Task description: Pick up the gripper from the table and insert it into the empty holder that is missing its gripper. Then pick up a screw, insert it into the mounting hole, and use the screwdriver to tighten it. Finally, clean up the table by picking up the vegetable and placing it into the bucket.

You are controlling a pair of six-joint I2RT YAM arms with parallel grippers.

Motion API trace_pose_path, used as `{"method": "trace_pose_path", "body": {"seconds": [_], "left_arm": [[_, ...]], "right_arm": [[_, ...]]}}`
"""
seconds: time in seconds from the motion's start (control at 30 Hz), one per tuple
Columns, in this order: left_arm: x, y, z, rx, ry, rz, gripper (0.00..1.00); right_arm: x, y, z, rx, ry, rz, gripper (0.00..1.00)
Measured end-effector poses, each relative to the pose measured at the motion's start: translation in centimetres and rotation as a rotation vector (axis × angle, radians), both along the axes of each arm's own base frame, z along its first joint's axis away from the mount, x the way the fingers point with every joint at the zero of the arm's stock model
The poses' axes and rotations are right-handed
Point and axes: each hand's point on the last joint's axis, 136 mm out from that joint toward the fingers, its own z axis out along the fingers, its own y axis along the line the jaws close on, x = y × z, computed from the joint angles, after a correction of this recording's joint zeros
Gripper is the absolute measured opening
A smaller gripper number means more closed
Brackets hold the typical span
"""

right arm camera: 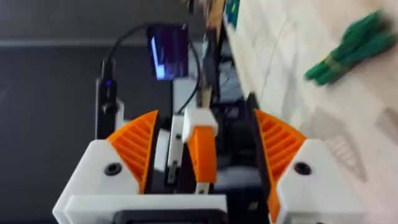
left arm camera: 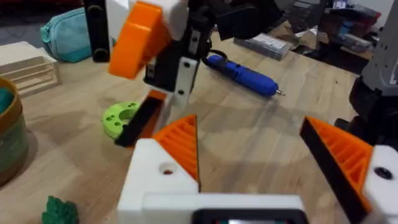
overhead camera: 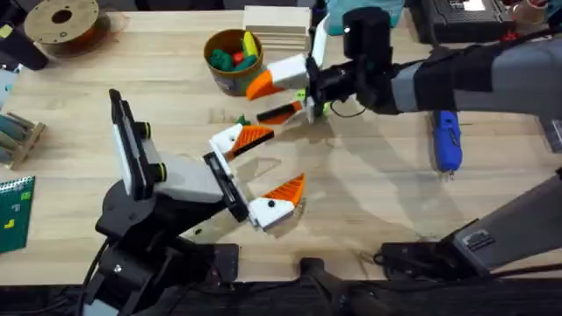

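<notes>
left arm: base lower left, reaches to table middle, wrist low over the wood, left gripper [overhead camera: 268,171] fingers point right
left gripper state: spread wide, nothing between the orange pads [left arm camera: 180,146]
right arm: comes in from the right edge, crosses past the middle, right gripper [overhead camera: 285,88] hangs above the table just beside the bucket [overhead camera: 230,60]
right gripper state: fingers spread, nothing between them
right gripper fingers: left wrist view shows a white-and-black finger with an orange tip [left arm camera: 140,37] raised above the table; the other, orange-and-black finger [left arm camera: 140,118] hangs slanted under it
screwdriver [overhead camera: 448,140]: blue, pen-like, lies flat on the table right of centre, thin bit toward the near edge, well apart from both grippers
vegetable [overhead camera: 243,120]: small dark green leafy toy, on the wood between bucket and left gripper, not in the bucket
bucket: round, olive-yellow, upright at back centre, holds red, yellow and green toy foods
green disc [left arm camera: 121,118]: bright green, centre hole, flat on the table under the right gripper
wooden block stack [overhead camera: 277,26]: behind the bucket
filament spool [overhead camera: 63,22]: back left corner
</notes>
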Motion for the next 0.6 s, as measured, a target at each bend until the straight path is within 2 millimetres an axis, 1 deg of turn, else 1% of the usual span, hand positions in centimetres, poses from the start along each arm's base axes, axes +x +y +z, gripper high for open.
{"method": "trace_pose_path", "body": {"seconds": [0.1, 0.23, 0.33, 0.43, 0.6], "left_arm": [[0.0, 0.0, 0.0, 0.0, -0.001, 0.0, 0.987], [0.0, 0.0, 0.0, 0.0, -0.001, 0.0, 0.987], [0.0, 0.0, 0.0, 0.0, -0.001, -0.001, 0.987], [0.0, 0.0, 0.0, 0.0, -0.001, -0.001, 0.987], [0.0, 0.0, 0.0, 0.0, -0.001, -0.001, 0.987]], "right_arm": [[2.3, -0.9, 0.1, -0.011, -0.039, -0.082, 0.803], [6.3, -2.4, 1.5, -0.026, -0.118, -0.207, 0.804], [8.8, -3.6, 2.4, -0.063, -0.155, -0.286, 0.805], [10.3, -4.2, 2.5, -0.132, -0.174, -0.336, 0.806], [10.7, -5.3, 0.9, -0.349, -0.171, -0.361, 0.808]]}}
